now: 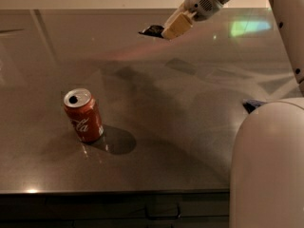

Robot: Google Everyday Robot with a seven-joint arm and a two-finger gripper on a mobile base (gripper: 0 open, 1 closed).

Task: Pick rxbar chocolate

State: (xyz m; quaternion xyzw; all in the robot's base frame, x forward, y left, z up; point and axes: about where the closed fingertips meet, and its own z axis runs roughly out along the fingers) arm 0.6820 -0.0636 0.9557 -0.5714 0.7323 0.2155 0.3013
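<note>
My gripper (170, 31) is up at the top middle of the camera view, raised above the dark table (180, 108). Its pale fingers (176, 26) are shut on the rxbar chocolate (152, 31), a small flat black bar that sticks out to the left of the fingertips, clear of the table surface. The white arm reaches in from the upper right.
A red cola can (83, 115) stands upright on the table at the left, well away from the gripper. A dark-blue corner of something (251, 104) shows at the right beside the robot's white body (268, 170). The table's front edge runs along the bottom.
</note>
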